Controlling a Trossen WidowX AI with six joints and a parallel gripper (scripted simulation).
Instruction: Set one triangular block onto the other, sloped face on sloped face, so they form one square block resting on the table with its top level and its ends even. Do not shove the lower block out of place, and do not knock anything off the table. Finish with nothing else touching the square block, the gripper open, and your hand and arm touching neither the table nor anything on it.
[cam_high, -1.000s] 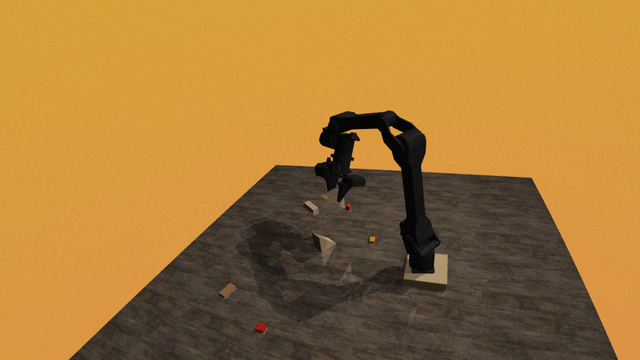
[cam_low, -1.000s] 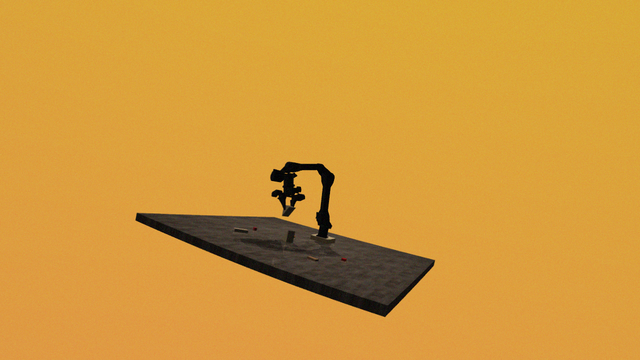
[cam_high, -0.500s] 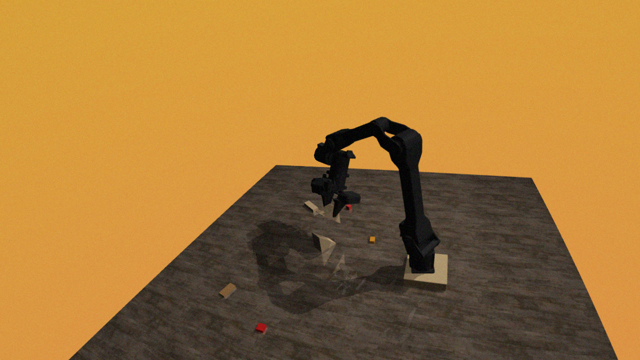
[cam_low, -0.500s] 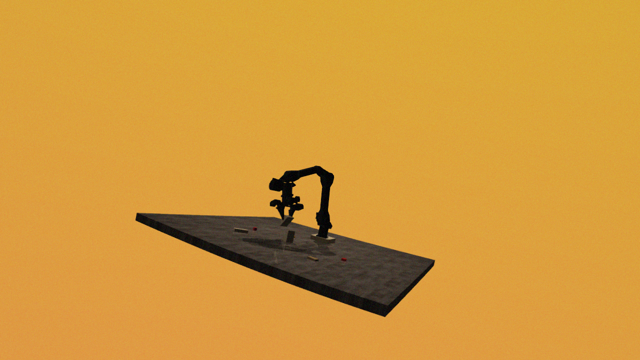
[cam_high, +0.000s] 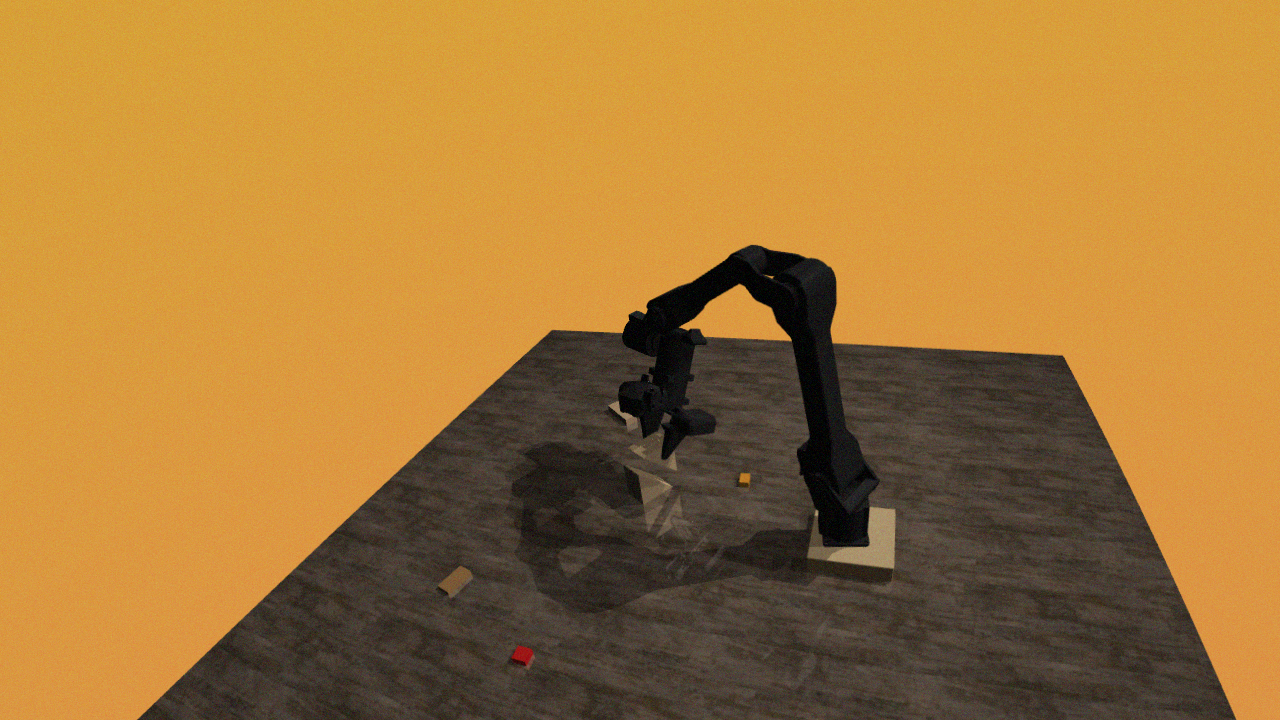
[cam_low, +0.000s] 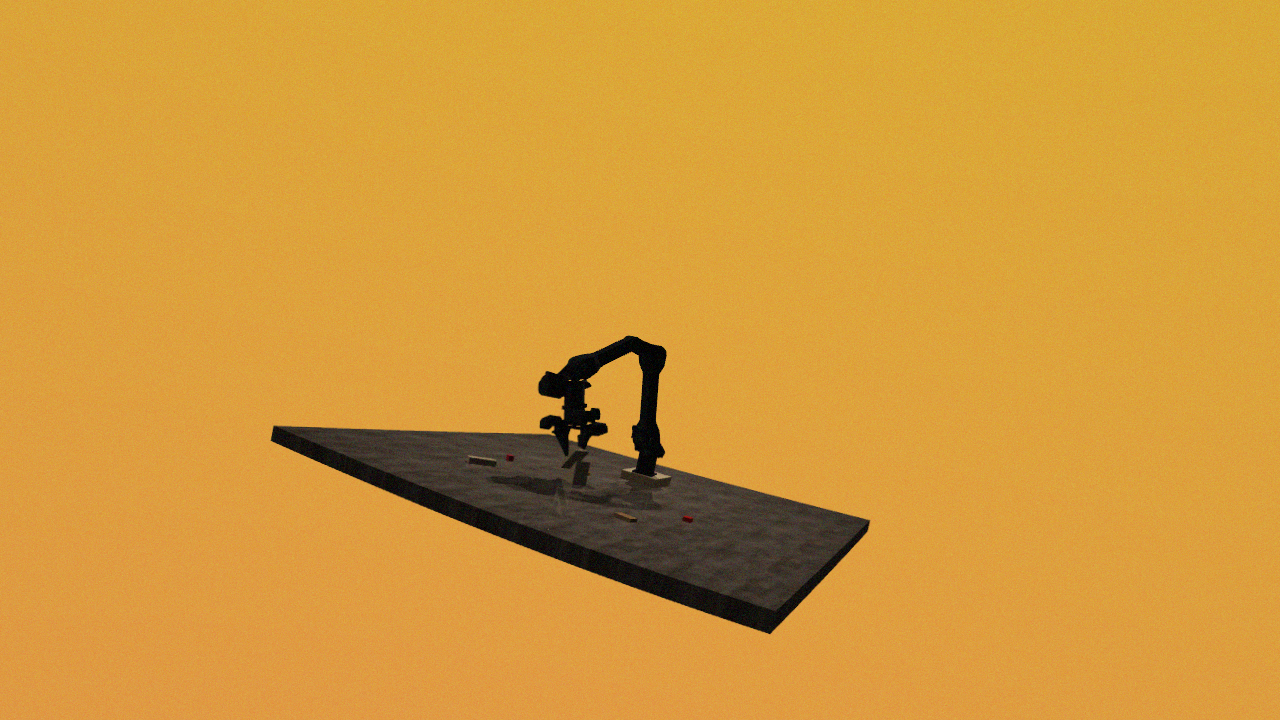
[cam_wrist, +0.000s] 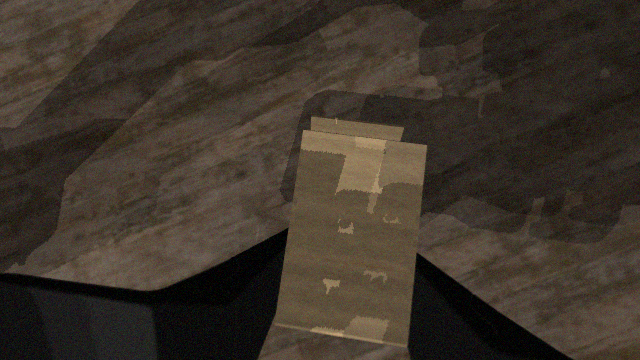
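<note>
Gripper clamped on 1 block, above block 2; red piece at lower left of top view.

arm colour: matte black along its whole length, with faint blue-grey highlights
arm links: long, smooth and slim, thickening into rounded, blocky joints
wrist section: stubby black column with small protruding tabs
claw: black, two wedge-shaped fingers tapering to points, bulky angular housings above
finger surfaces: plain, dark charcoal in the wrist view
markings, screws: too dark to tell
</note>
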